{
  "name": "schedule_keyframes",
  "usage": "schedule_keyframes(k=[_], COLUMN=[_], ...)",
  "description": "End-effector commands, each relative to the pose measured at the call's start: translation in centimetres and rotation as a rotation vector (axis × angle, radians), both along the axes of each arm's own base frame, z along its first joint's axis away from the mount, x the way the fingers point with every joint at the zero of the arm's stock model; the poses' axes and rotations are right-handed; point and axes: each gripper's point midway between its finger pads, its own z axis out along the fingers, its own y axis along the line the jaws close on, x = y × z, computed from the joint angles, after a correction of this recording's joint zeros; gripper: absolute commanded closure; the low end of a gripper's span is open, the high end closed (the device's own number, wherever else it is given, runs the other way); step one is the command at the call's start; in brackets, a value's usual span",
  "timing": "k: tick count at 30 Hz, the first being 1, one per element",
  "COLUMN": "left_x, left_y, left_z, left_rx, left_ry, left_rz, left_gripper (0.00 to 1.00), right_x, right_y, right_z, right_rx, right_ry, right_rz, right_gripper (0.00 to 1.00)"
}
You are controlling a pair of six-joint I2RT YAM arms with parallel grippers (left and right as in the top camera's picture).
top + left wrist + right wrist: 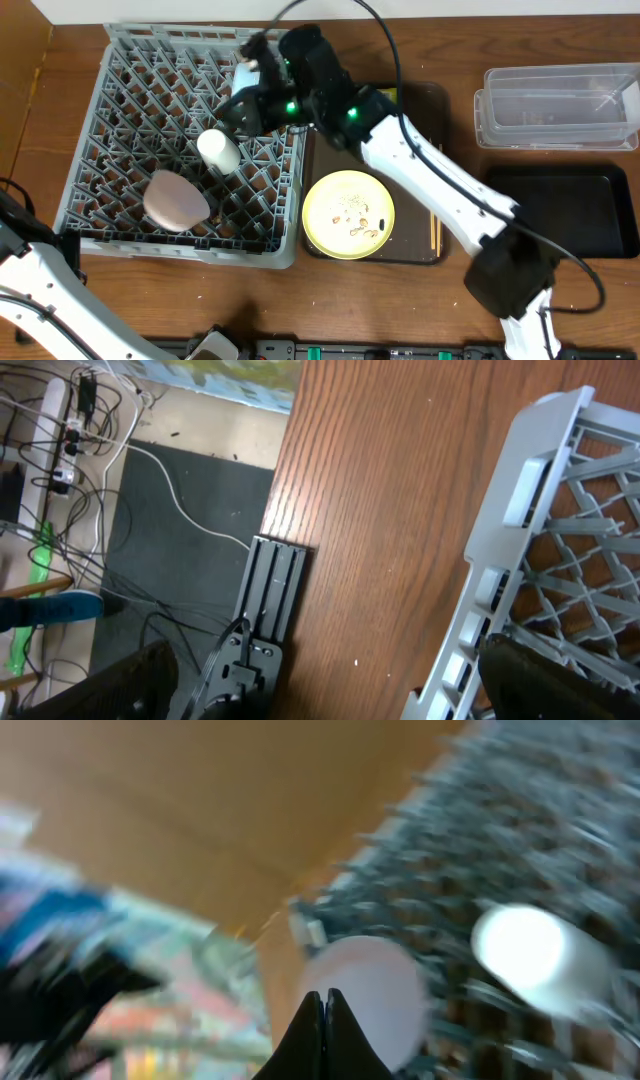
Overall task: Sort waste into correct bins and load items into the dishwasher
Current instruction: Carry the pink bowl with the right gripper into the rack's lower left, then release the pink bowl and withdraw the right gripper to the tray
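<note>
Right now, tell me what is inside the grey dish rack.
The dish rack holds a cream cup, a pinkish bowl and a pale blue bowl, half covered by the right arm. Anything else beneath that arm is hidden.

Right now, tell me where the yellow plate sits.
Overhead view: the pale yellow plate lies at table centre on the dark brown tray, just right of the grey dish rack.

Dark brown tray (412, 248) on wooden table (380, 310); white cable (180, 510), power strip (55, 420) on floor.
</note>
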Motion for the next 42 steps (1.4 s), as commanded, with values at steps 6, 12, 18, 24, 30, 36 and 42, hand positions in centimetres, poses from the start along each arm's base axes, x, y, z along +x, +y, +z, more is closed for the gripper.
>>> schedule_keyframes(k=[6, 12, 18, 24, 30, 36, 42], left_x=[-2.0, -0.5, 1.6, 2.5, 8.1, 9.8, 11.7], left_y=[0.3, -0.6, -0.8, -1.1, -3.7, -2.2, -0.3], left_z=[-0.1, -0.7, -0.9, -1.0, -0.5, -1.5, -5.6], left_rx=[-0.005, -0.067, -0.104, -0.123, -0.249, -0.188, -0.248], left_ry=[0.012, -0.07, -0.183, -0.228, -0.395, -0.341, -0.308], left_rz=[0.105, 0.087, 0.064, 0.054, -0.416, -0.496, -0.536], left_gripper=[0.04, 0.04, 0.04, 0.02, 0.02, 0.02, 0.04], right_x=[-13.1, -13.5, -11.4, -5.8, 2.0, 4.2, 3.0], right_y=[7.1, 7.6, 7.0, 3.1, -5.9, -11.4, -12.8], right_z=[-2.5, -3.1, -5.7, -7.4, -5.8, -6.1, -7.7], right_rx=[0.002, -0.02, -0.158, -0.291, -0.368, -0.446, -0.531], right_ry=[-0.204, -0.257, -0.297, -0.252, -0.145, -0.054, -0.075], right_rz=[0.349, 0.333, 0.228, 0.081, -0.105, -0.186, -0.117], right_gripper=[0.99, 0.92, 0.71, 0.59, 0.55, 0.55, 0.5])
